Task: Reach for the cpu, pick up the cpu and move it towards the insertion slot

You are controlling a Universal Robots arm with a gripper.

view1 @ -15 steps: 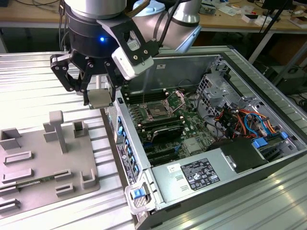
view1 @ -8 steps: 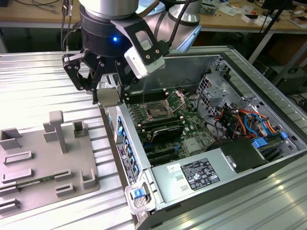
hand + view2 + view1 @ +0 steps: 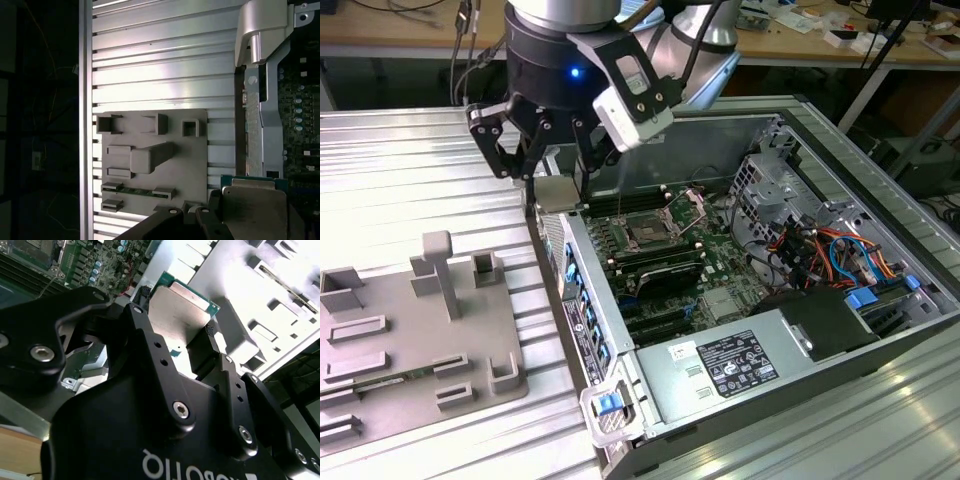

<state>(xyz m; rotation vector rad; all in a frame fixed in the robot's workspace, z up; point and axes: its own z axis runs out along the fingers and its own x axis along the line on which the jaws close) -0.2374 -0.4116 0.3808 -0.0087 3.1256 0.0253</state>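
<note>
The gripper (image 3: 552, 170) hung over the left wall of the open computer case (image 3: 620, 330), jaws pinching the cpu (image 3: 177, 307) by its edges, just short of the insertion slot (image 3: 648, 232) on the motherboard (image 3: 685, 265).

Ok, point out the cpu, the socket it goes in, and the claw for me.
cpu (image 3: 177, 307): second wrist view, its silvery metal top.
socket (image 3: 648, 232): exterior view, its dark centre inside the metal frame.
claw (image 3: 552, 170): exterior view, between the fingertips, shut on the cpu's edges.
</note>
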